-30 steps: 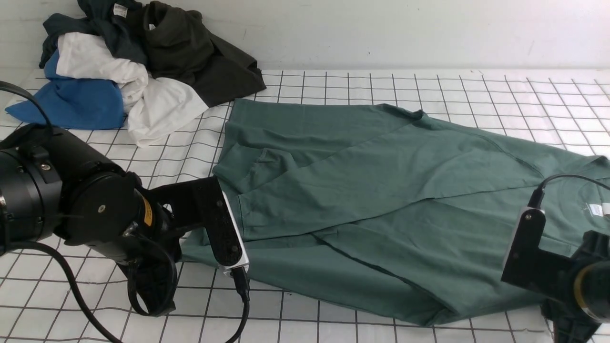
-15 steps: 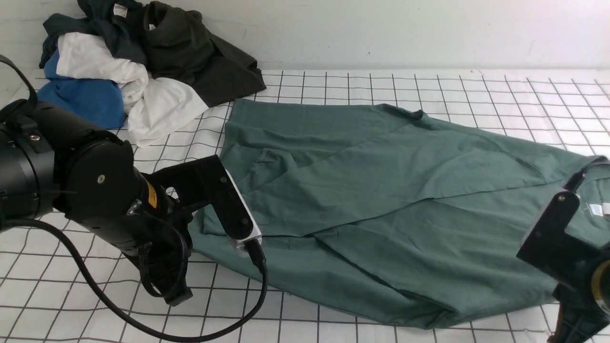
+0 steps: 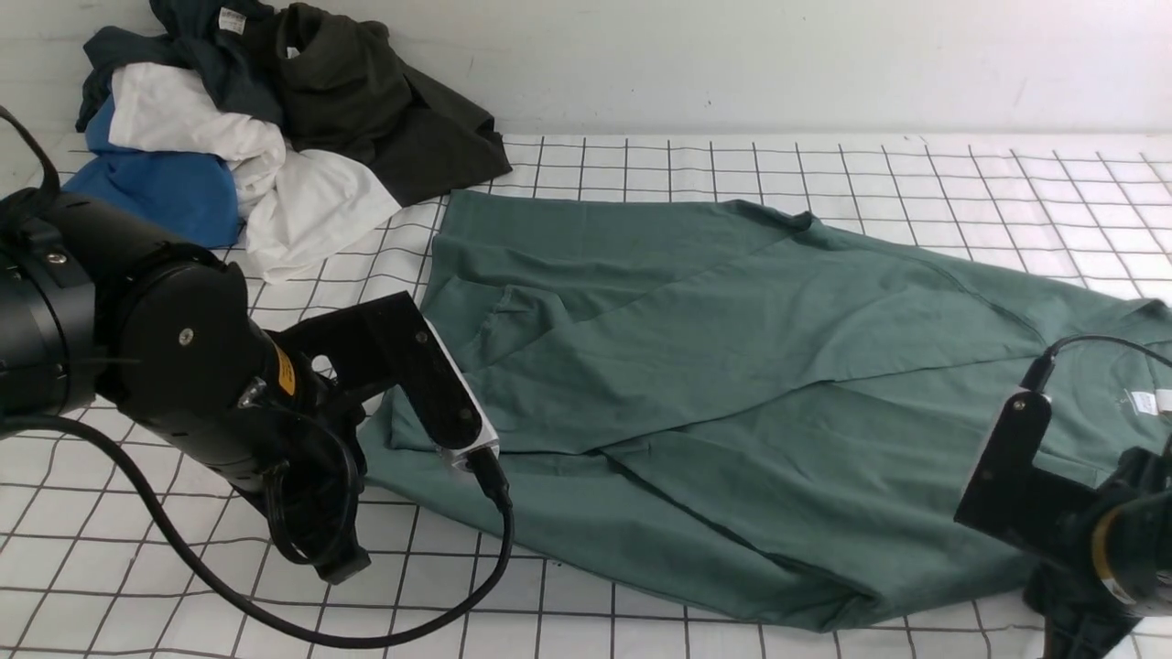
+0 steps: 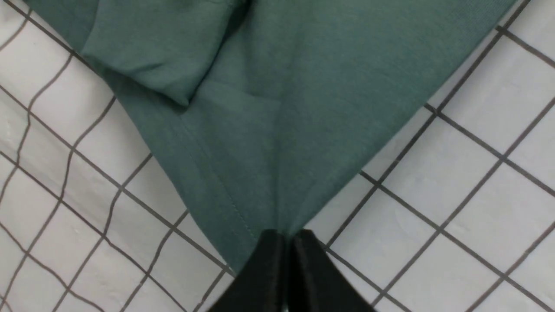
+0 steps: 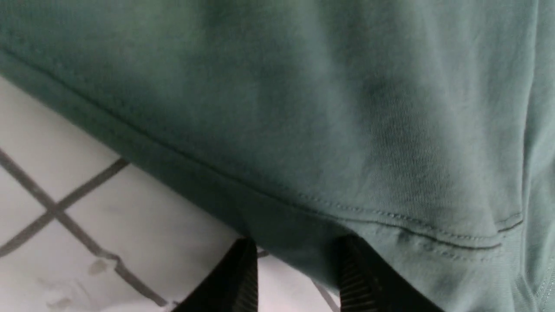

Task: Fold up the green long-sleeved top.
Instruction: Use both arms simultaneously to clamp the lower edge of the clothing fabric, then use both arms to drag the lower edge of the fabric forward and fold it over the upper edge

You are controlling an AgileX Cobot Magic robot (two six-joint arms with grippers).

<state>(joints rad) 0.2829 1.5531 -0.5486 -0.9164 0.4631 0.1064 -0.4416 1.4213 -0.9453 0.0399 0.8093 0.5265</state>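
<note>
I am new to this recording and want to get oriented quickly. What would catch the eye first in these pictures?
A large green top lies spread across the checked table, from the middle to the right. The left gripper is shut on its near-left corner, while the right gripper stands with fingers apart at the near-right hem. A pile of clothes sits in the far-left corner.
</note>
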